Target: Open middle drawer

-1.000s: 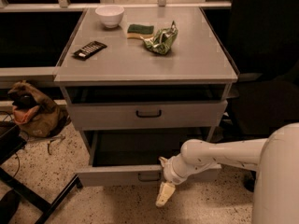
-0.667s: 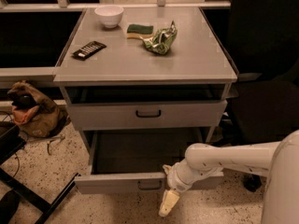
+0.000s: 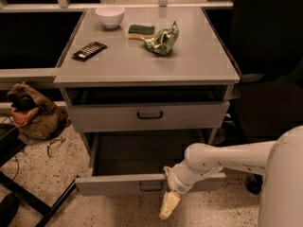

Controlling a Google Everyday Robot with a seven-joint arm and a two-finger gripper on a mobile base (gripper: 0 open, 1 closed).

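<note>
**middle drawer stands well out, pincer hanging by its front**

the middle drawer (image 3: 118, 185) sits low in the picture, drawn far out of the cabinet. its front panel is well forward of the taller top drawer (image 3: 104, 118) above it. judged from that, the opening step looks nearly or fully done.

the small black loop handle (image 3: 151, 186) at the centre of the panel is free. the pincer (image 3: 169, 205) hangs just right of it and a little below the panel's lower edge, pointing at the floor. it ends the white arm (image 3: 227, 156) that reaches in from the right. whether the pincer is open or closed cannot be told, but it grips nothing that shows.

the next move, as i judge it, calls for taking the arm clear of the panel without nudging the drawer inward. if more travel is wanted, the pincer would first need to reach the handle.

containers, from the left:
- a brown bag (image 3: 35, 113) slumps on the floor beside the cabinet, its contents hidden.
- a white bowl (image 3: 110, 15) sits on the surface (image 3: 199, 65) at the back left, with nothing showing in it from this angle.
- the top drawer's inside is dark and unreadable.
- the middle drawer's inside is in plain view: a dark bare floor, with no item that i can make out.
</note>
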